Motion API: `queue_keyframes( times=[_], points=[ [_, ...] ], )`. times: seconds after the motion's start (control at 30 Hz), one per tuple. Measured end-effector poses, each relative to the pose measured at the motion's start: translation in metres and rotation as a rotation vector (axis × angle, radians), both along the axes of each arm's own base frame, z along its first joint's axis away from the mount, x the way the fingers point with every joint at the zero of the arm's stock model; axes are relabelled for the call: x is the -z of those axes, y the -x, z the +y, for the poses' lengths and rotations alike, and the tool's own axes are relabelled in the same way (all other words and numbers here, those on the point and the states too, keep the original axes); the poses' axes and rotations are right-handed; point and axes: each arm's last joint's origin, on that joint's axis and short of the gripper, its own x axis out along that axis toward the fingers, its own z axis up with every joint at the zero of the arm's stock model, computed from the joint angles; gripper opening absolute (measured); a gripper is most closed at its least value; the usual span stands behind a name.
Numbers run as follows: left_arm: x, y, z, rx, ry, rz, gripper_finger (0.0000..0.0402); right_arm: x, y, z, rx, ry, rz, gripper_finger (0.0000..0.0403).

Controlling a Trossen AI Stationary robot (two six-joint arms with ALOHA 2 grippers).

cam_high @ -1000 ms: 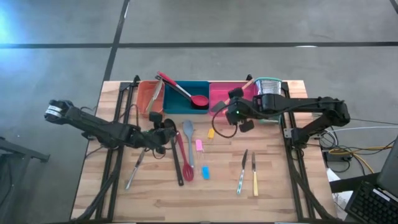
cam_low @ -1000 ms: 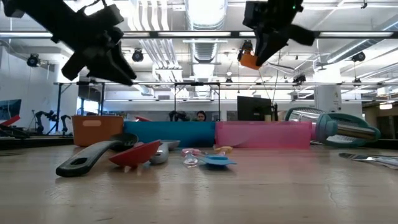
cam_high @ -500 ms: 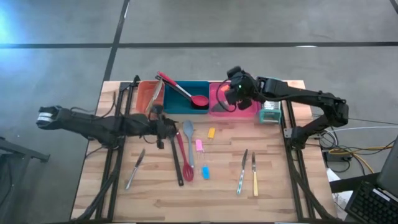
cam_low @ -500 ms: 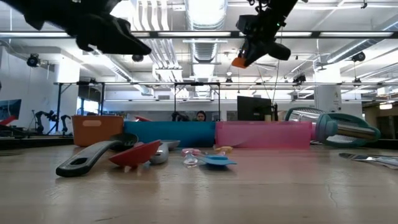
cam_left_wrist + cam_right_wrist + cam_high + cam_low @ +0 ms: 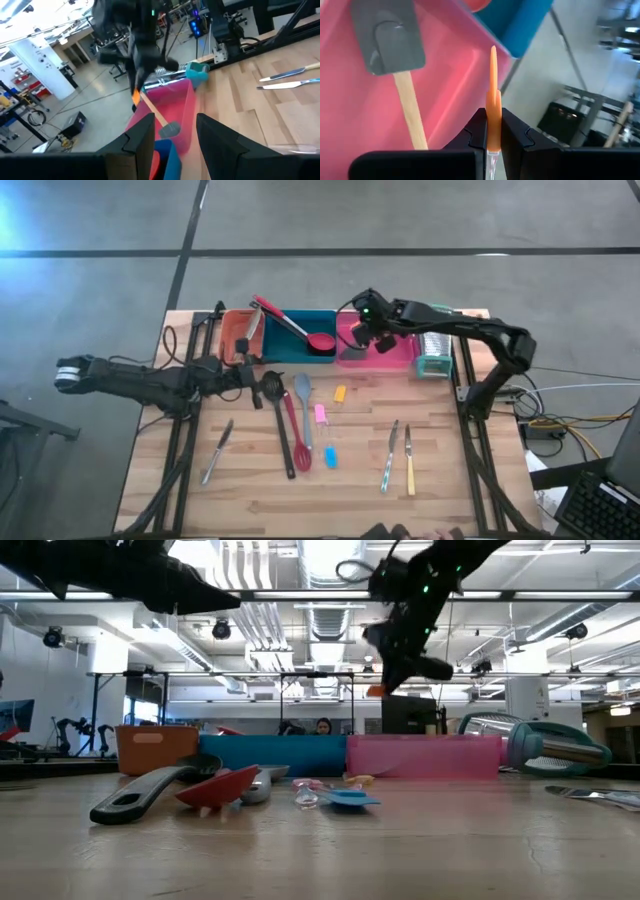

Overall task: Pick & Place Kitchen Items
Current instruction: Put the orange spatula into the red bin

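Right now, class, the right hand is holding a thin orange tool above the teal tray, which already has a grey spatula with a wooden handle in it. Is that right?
Not quite. The right hand is shut on the thin orange tool, but it is above the pink tray, not the teal one. The grey spatula with the wooden handle lies in that pink tray. The right wrist view shows this.

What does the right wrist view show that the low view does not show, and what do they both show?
Only the right wrist view shows the grey spatula with a wooden handle lying inside the pink tray.

Only the low view shows the red spoon, the black spoon, the box grater and the orange tray.

Both show the right gripper with the orange tool above the pink tray, and the teal tray.
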Motion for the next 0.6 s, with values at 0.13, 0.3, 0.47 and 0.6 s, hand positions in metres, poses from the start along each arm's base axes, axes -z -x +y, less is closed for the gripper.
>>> queue_keyframes(
  times=[0.13,0.3,0.47,0.6],
  points=[
    [0.001,0.000,0.000,0.000,0.004,0.005,0.0149,0.028,-0.011,-0.006,-0.015,-0.029,0.080,0.0018],
    [0.001,0.000,0.000,-0.001,0.007,0.009,0.0149,0.051,-0.020,-0.011,0.001,-0.058,0.110,0.0018],
    [0.001,0.000,0.000,-0.001,0.008,0.008,0.0149,0.059,-0.024,-0.012,-0.011,-0.088,0.099,0.0018],
    [0.001,0.000,0.000,-0.002,0.009,0.008,0.0149,0.057,-0.024,-0.010,-0.011,-0.138,0.056,0.0018]
  ],
)
